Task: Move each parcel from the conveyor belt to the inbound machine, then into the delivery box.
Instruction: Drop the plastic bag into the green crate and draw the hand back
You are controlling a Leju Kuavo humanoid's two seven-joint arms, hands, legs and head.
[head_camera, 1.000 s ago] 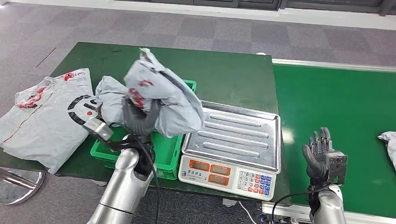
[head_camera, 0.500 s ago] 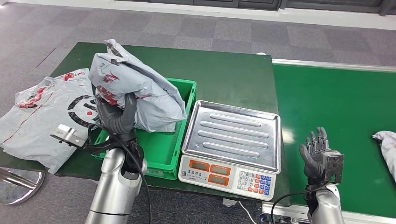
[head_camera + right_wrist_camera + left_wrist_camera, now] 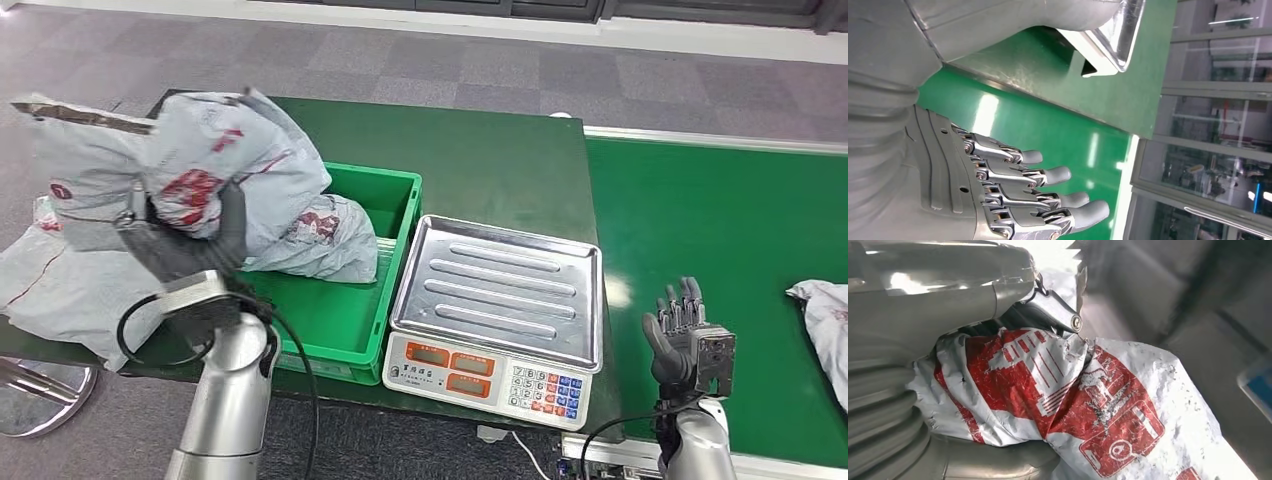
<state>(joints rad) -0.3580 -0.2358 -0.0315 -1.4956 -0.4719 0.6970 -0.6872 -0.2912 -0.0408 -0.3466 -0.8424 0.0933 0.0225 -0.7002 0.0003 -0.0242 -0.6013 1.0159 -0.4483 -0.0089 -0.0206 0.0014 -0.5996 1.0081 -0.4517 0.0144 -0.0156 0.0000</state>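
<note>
My left hand (image 3: pixel 190 250) grips a crumpled grey parcel with red print (image 3: pixel 190 165) and holds it raised over the left end of the green delivery box (image 3: pixel 398 262). In the left wrist view the same parcel (image 3: pixel 1088 405) bulges out of the left hand (image 3: pixel 923 340). A second grey parcel (image 3: pixel 322 235) lies inside the box. The scale's steel tray (image 3: pixel 500 290) is bare. My right hand (image 3: pixel 682 335) is open, fingers up, over the near edge of the green conveyor belt (image 3: pixel 720 220). The right wrist view shows the right hand (image 3: pixel 1013 195) holding nothing. Another parcel (image 3: pixel 825 320) lies at the belt's right edge.
A large flat grey bag (image 3: pixel 55 290) lies on the dark green table (image 3: pixel 480 160) left of the box. The scale's keypad and displays (image 3: pixel 490 375) face me at the table's front edge. Grey carpet floor surrounds the table.
My left hand has swung the held parcel leftward, from beside the scale to over the box's left end. The parcel on the belt has crept slightly left. My right hand has barely moved.
</note>
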